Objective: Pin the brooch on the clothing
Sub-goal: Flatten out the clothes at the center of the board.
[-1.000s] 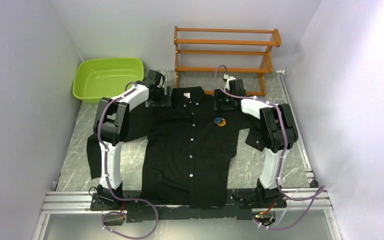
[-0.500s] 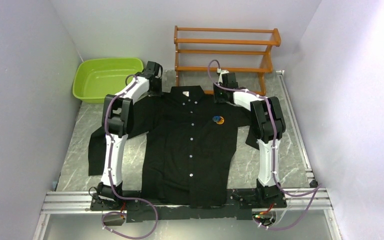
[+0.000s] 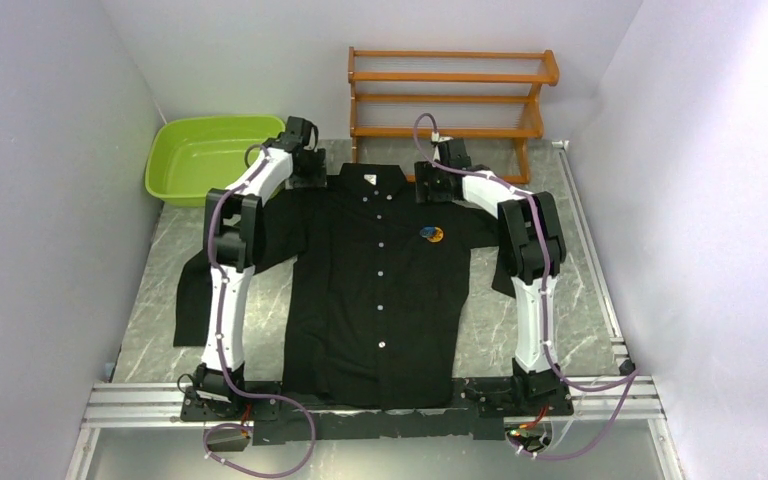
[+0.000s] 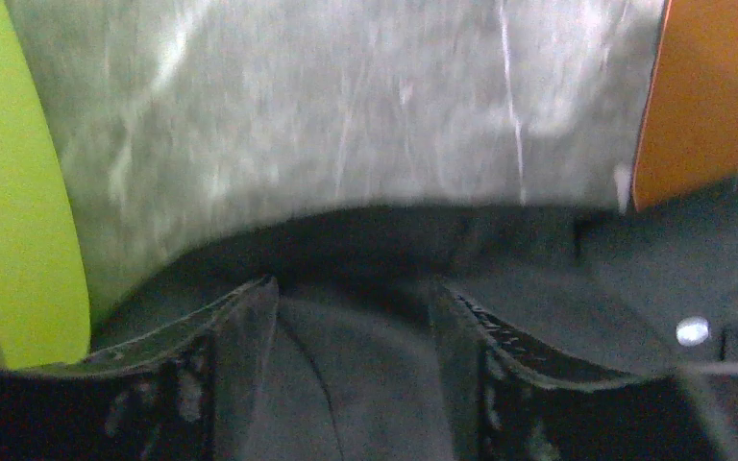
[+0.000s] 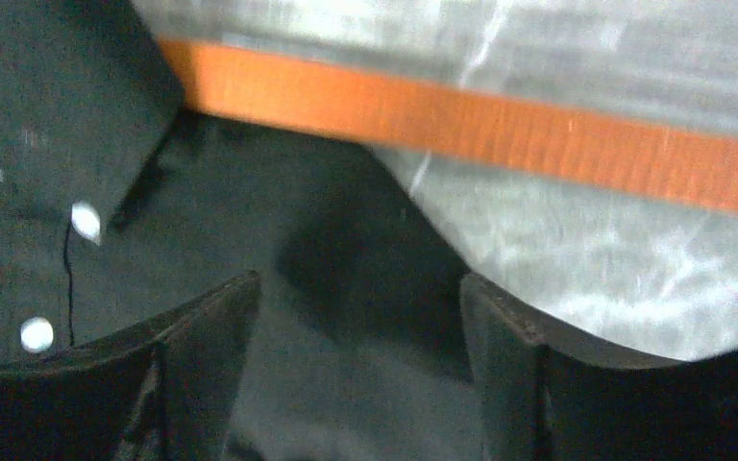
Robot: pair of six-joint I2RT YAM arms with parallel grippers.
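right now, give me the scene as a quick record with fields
clothing: black shirt laid flat, front up, on table
brooch: on shirt chest, right of buttons; pinned or not, cannot tell
left hand: open, over the left-side shoulder
right hand: open, over the right-side shoulder
behind shirt: green basin, orange rack

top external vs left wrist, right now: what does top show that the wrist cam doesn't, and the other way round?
Top only: the brooch on the shirt's chest, and the right arm. Left wrist only: the left claw close up, fingers apart over the shoulder fabric. Both: the black shirt, the green basin, the orange rack, the marbled table.
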